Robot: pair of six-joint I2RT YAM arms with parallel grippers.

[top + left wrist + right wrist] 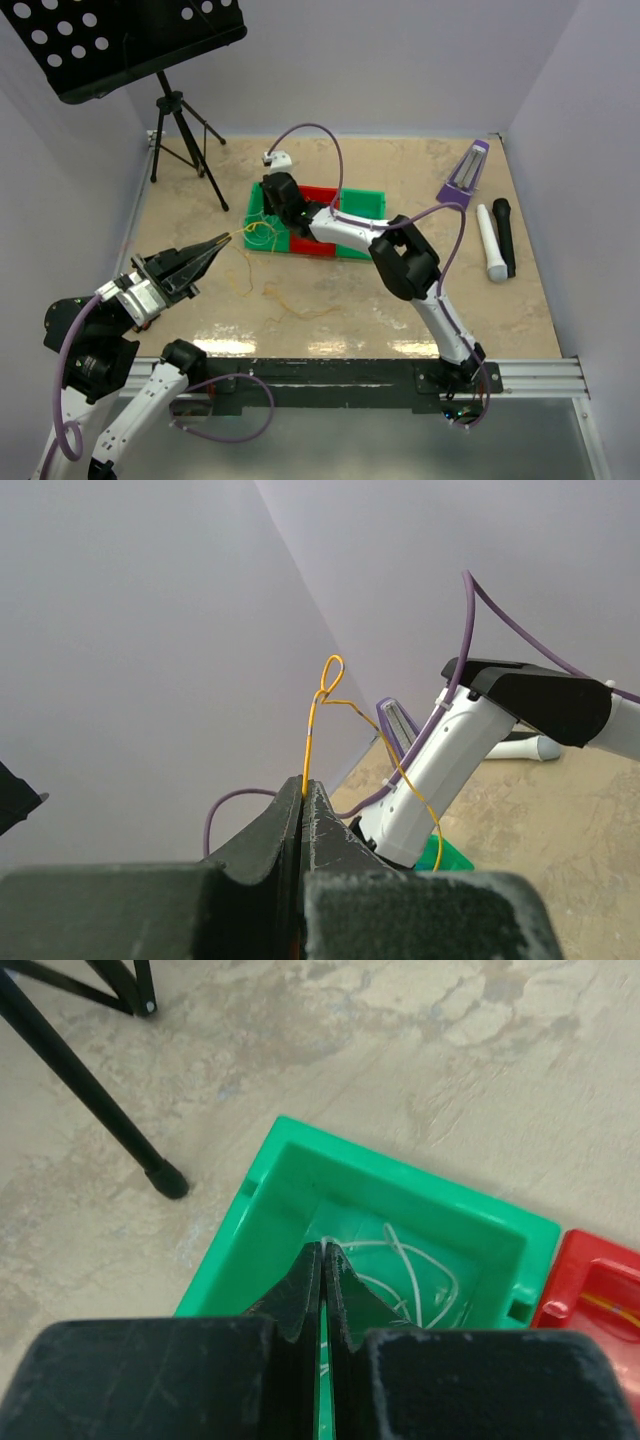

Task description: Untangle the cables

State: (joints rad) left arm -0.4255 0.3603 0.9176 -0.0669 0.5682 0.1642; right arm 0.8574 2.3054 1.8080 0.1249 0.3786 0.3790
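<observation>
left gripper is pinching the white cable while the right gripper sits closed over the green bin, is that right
Not quite: the left gripper pinches the yellow-orange cable, not the white one, as the left wrist view shows. The white cable lies in the green bin, and the right gripper does sit closed over it.

Bench [400, 310]: pale marbled top stretching out ahead of me, with walls on three sides.
Near edge: black rail [330, 378] carrying my two arm bases.
Middle: row of green and red bins [362, 200].
In front of the bins: thin yellow-orange cord [272, 292] lying loose in curls.
Far left: black tripod [185, 140] with its feet on the surface.
My right: white microphone [490, 245] and black microphone [503, 232] side by side, with a purple and white object [463, 180] just beyond them.
</observation>
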